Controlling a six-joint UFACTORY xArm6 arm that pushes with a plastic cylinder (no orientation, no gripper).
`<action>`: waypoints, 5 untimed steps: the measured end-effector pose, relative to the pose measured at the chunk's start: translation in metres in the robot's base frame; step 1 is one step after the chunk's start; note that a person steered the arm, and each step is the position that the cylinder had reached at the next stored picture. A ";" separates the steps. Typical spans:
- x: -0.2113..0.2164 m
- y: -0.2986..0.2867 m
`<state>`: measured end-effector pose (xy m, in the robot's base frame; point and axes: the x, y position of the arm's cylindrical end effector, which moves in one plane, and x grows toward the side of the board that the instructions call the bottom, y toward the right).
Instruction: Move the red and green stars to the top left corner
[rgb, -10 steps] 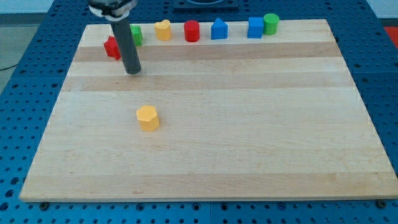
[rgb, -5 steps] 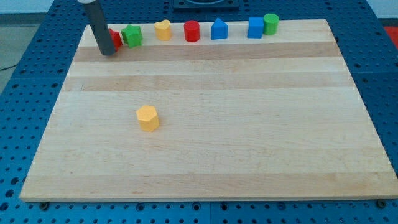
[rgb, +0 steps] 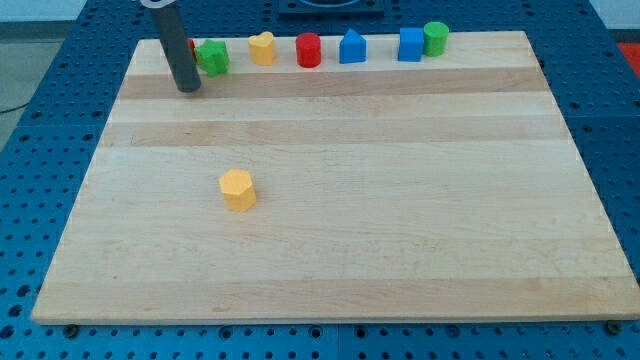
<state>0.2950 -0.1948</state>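
The green star (rgb: 212, 57) sits near the board's top left, by the top edge. The red star (rgb: 190, 46) is just to its left and almost wholly hidden behind my dark rod; only a sliver of red shows. My tip (rgb: 188, 88) rests on the board right below the red star and to the lower left of the green star. I cannot tell whether the tip touches either star.
Along the top edge stand a yellow heart (rgb: 262, 47), a red cylinder (rgb: 308, 50), a blue house-shaped block (rgb: 352, 46), a blue cube (rgb: 410, 44) and a green cylinder (rgb: 435, 38). A yellow hexagon (rgb: 238, 189) lies left of the wooden board's (rgb: 400, 200) middle.
My tip swept from below the stars up and left past the red star, then back right a little. The red star slid up toward the top edge, next to the green star.
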 end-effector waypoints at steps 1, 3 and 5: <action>-0.013 0.014; -0.028 0.028; -0.042 0.028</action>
